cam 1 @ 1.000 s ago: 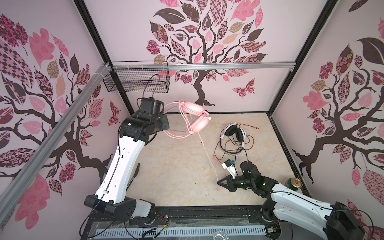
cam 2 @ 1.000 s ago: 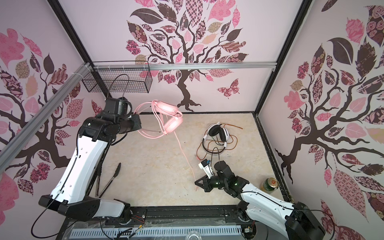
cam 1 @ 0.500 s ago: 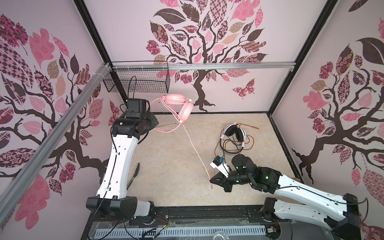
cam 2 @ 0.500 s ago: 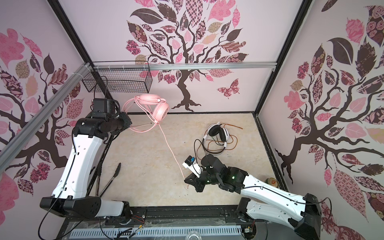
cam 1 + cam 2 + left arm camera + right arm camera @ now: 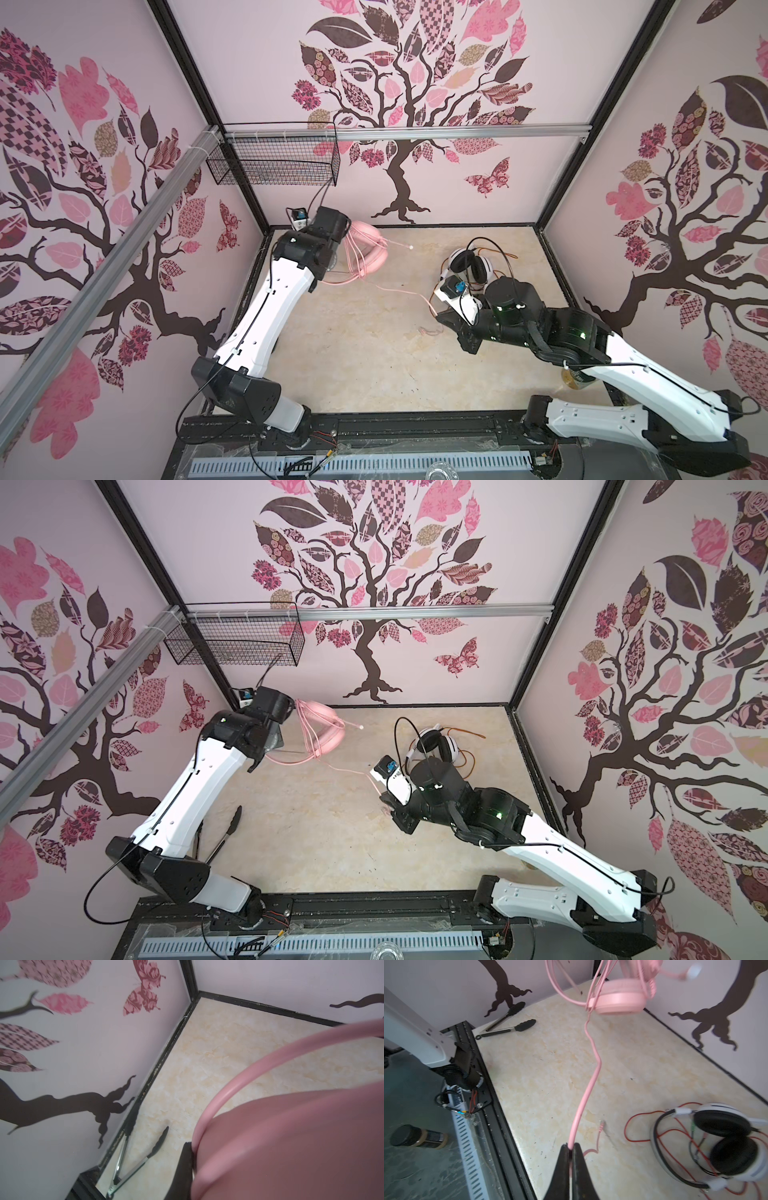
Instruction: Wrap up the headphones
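**Headphones: pink headset point(image 5: 371, 254) up in one claw, white-and-black headset point(image 5: 473, 264) down on the table point(image 5: 353, 365)**

From where I stand, the table is a pale marbled top boxed in by tree-patterned walls. A wire basket point(image 5: 274, 166) hangs at the back left.

The pink headset hangs clear of the table near the back left corner. The left gripper point(image 5: 192, 1151) holds it with its jaws closed tight. In the left wrist view only one black finger point(image 5: 184, 1169) shows, pressed against the pink shell. Several loops of the pink cable point(image 5: 586, 1093) are draped round the headset, and its mic boom point(image 5: 401, 244) pokes out to the right.

The white-and-black headset lies toward the back right with its black earpads showing. Its orange-red cable point(image 5: 639, 1114) sprawls loosely around it.

Black-tipped tongs point(image 5: 525, 1024) lie by the left wall.

The right gripper point(image 5: 571, 1146) hovers over the table just in front of the white-and-black headset. Its jaws are pinched together on the pink cable, which runs from there up to the pink headset. A short tail past the grip ends in the plug point(image 5: 601, 1126), which rests on the table.
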{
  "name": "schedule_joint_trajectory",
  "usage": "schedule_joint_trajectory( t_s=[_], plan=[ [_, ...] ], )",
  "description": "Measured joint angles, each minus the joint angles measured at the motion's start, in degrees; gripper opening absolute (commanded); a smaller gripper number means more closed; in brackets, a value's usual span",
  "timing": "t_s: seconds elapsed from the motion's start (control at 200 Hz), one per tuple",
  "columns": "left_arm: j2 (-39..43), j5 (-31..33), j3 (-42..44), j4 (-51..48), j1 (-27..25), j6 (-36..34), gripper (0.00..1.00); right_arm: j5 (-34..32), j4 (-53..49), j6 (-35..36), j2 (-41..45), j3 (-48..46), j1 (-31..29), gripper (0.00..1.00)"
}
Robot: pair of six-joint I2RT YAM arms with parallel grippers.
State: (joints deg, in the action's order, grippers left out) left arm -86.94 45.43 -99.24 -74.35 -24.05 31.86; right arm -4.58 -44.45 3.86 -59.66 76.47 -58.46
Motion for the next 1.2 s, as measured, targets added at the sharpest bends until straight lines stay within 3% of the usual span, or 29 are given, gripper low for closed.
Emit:
schedule_joint_trajectory(
  t_s=[0.195, 0.33, 0.47, 0.605, 0.68, 0.895, 1.2],
  plan=[
    [-2.9, 13.8, 1.5, -4.8, -10.4, -1.3, 0.00, -11.9, -0.9, 7.4, -3.9, 7.4, 0.0, 0.00],
    [-3.9, 19.4, 2.9, -6.9, -18.1, -2.3, 0.00, -18.4, 1.5, 13.2, -5.8, 8.2, 0.0, 0.00],
    [-2.5, 18.2, 6.7, -5.7, -22.8, -5.5, 0.00, -21.7, 6.8, 18.1, -6.3, 6.8, 0.0, 0.00],
    [4.5, 10.9, 14.9, 1.5, -24.3, -12.0, 0.00, -22.0, 12.1, 20.6, -7.0, 5.4, 0.1, 0.00],
    [9.3, 6.0, 18.1, 4.0, -24.4, -15.3, 0.00, -19.2, 14.1, 20.2, -7.8, 5.4, 1.7, 0.00],
    [18.8, -6.4, 20.9, 9.9, -24.3, -19.8, 0.00, -2.8, 17.8, 13.2, -10.6, 5.7, 13.7, 0.00],
    [24.0, -17.2, 23.4, 11.4, -24.3, -21.9, 0.00, 12.3, 19.8, 4.9, -17.0, 9.1, 14.9, 0.00]
  ],
)
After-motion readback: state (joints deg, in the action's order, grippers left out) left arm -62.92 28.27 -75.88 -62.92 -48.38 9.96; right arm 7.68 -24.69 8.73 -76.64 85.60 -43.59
